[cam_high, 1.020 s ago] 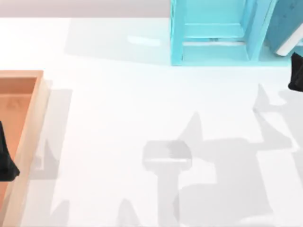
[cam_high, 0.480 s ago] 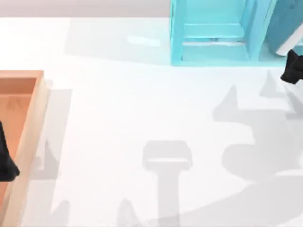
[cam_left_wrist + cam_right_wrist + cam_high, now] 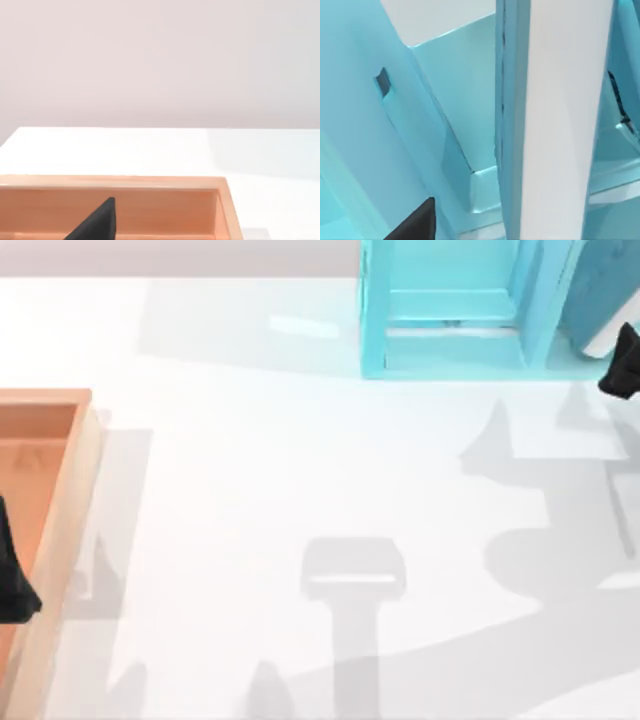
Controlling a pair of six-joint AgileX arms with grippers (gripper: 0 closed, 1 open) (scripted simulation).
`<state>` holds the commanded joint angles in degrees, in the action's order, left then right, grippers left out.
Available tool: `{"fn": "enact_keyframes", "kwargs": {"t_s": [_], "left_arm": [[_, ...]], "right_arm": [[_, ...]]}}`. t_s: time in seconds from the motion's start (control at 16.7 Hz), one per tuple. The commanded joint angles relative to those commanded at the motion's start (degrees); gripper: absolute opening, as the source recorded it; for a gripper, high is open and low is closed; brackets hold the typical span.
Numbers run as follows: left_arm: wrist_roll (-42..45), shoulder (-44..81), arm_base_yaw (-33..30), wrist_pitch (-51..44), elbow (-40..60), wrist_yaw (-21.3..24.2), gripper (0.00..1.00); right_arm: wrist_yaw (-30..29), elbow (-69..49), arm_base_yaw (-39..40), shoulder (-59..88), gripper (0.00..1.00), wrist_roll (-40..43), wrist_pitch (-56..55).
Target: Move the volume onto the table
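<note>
The volume (image 3: pixel 603 288), teal-blue with a white-grey page edge, leans inside the cyan shelf unit (image 3: pixel 450 310) at the back right of the table (image 3: pixel 300 460). My right gripper (image 3: pixel 622 368) hovers just in front of the volume's lower end, at the top view's right edge. The right wrist view is very close to the volume's pale page edges (image 3: pixel 560 125), with cyan shelf walls (image 3: pixel 370 125) on either side. My left gripper (image 3: pixel 12 585) stays parked over the wooden tray at the far left.
An orange-brown wooden tray (image 3: pixel 60 500) with a raised rim lies along the left edge and also appears in the left wrist view as the tray (image 3: pixel 125 182). Arm shadows fall across the white table's middle and right.
My right gripper has moved toward the back of the table, closer to the volume in the shelf. Its shadow shifted with it. The left arm has not moved.
</note>
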<state>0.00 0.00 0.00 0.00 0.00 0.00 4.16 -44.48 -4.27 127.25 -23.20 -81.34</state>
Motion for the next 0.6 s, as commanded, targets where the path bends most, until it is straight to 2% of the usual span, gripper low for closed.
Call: {"fn": "enact_keyframes", "kwargs": {"t_s": [0.42, 0.6], "left_arm": [[0.0, 0.0, 0.0, 0.0, 0.0, 0.0, 1.0], [0.0, 0.0, 0.0, 0.0, 0.0, 0.0, 1.0]], "right_arm": [[-0.04, -0.13, 0.28, 0.0, 1.0, 0.01, -0.01], [-0.33, -4.19, 0.27, 2.07, 1.0, 0.03, 2.08]]}}
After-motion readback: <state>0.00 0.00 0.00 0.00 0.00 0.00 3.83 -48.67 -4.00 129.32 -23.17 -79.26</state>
